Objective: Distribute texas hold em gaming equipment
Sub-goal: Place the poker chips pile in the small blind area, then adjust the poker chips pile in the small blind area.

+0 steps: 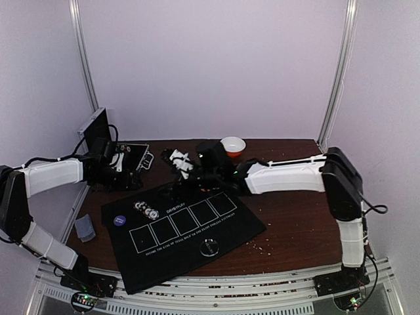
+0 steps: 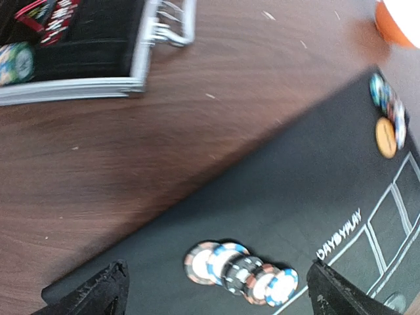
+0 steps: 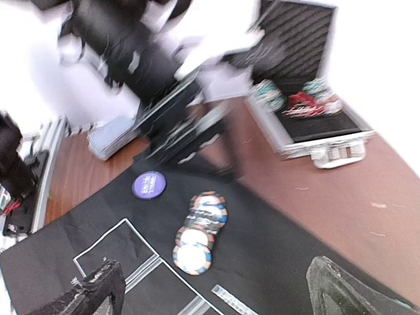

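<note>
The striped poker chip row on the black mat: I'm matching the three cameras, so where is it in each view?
Top external: chip row left of centre, on the mat, above its leftmost printed box.
Left wrist: chip row at bottom centre.
Right wrist: chip row near centre, below the purple disc.
Shared landmark: the open silver-rimmed case, above the chips in every picture.

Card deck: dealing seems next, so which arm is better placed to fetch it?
Left. The deck lies off the mat's left edge beside the left arm; the right arm would cross the mat.
</note>
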